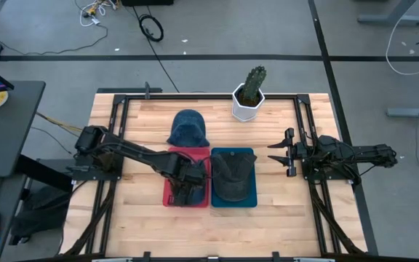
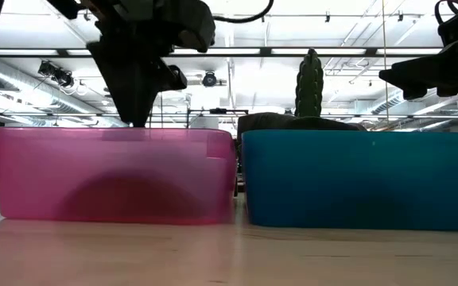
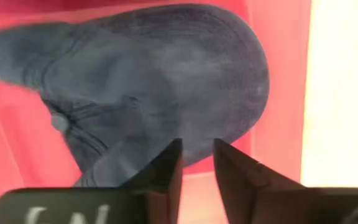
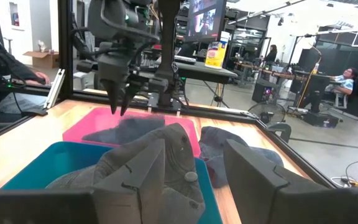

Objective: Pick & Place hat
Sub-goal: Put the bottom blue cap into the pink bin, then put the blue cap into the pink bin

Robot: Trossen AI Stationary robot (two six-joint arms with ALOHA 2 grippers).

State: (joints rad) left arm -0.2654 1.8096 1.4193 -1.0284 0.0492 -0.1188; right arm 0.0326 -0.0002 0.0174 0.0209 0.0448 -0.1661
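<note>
A blue-grey hat (image 3: 166, 81) lies in the red bin (image 1: 172, 195), crown up; it also shows in the right wrist view as the hat (image 4: 126, 129). My left gripper (image 3: 196, 149) hovers just above it, fingers pointing down and only a little apart, touching nothing I can see. A dark grey hat (image 1: 232, 175) rests in the blue bin (image 1: 251, 200). Another blue hat (image 1: 188, 129) lies on the table beyond the red bin. My right gripper (image 1: 285, 153) waits open at the table's right side.
A cactus in a white pot (image 1: 249, 94) stands near the far edge. The two bins sit side by side at mid-table. Bare wood (image 1: 140, 218) lies along the near side and to the left of the bins. People sit in the room beyond.
</note>
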